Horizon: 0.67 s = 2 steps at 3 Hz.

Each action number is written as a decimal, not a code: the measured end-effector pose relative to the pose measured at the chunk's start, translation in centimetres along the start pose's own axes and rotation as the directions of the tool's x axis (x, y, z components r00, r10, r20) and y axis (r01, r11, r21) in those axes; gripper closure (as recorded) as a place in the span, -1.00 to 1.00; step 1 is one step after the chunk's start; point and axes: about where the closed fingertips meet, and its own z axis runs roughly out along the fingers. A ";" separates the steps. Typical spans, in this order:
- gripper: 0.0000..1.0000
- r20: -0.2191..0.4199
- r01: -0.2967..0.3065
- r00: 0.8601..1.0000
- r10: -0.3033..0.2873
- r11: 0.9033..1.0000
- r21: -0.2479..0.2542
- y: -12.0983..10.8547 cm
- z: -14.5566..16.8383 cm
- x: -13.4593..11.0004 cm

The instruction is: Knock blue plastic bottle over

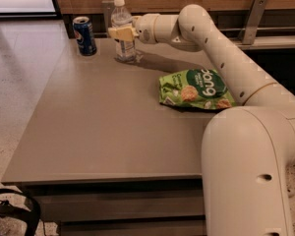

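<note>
The blue plastic bottle (121,16) is clear with a white cap. It stands upright at the far edge of the grey table (103,127). My gripper (119,33) reaches in from the right at the bottle's mid-height, against its label and covering part of it. The arm stretches across the back of the table.
A short blue soda can (84,35) stands just left of the bottle at the table's far left corner. A green snack bag (195,89) lies flat on the right side of the table. A wooden wall with metal brackets (252,17) runs behind the table.
</note>
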 end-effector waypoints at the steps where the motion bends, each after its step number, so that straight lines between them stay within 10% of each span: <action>1: -1.00 0.000 -0.001 1.000 0.001 1.000 -0.004 0.2 0.3 0.0; 2: -1.00 0.000 -0.001 1.000 0.001 1.000 -0.005 0.2 0.3 0.0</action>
